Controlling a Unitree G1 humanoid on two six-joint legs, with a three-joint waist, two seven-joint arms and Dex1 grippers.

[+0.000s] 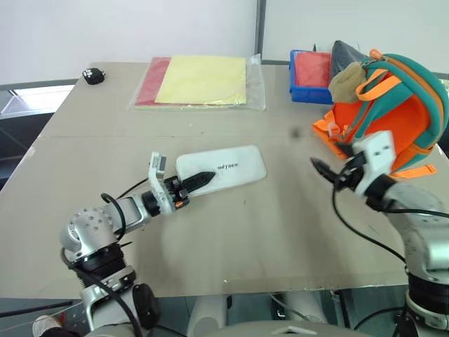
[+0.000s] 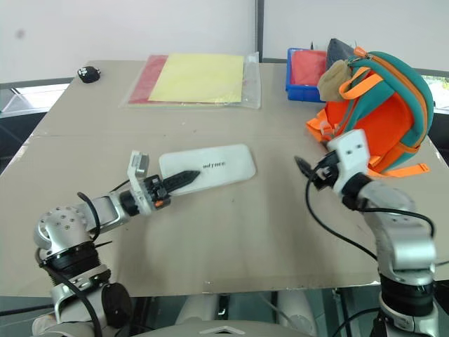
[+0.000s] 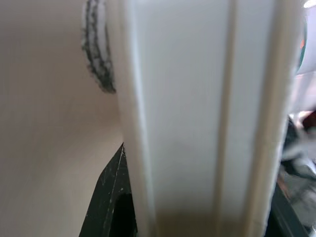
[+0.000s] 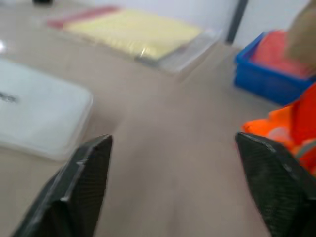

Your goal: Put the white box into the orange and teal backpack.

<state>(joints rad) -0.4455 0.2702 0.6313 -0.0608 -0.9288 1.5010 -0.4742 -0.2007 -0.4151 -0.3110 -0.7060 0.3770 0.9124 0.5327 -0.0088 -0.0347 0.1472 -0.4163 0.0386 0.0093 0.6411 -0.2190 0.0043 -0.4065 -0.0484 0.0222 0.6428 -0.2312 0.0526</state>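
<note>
Now left gripper clamps the white box; right gripper spread wide

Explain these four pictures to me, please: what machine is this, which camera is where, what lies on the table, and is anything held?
This is a humanoid robot with two arms, each ending in a gripper of two black fingers. Two pictures come from a stereo camera on its head, looking down over the arms. The other two come from cameras on the wrists, looking along each gripper's fingers.

A flat white box with rounded corners is held above the tan table, on which lie a clear sleeve of yellow and red sheets, a blue bin, a small black object, and an orange and teal backpack standing at the right.

The left gripper is at the box's near end, one finger on top, fingers either side in the wrist view. The right gripper is open, holding nothing, beside the backpack.
</note>
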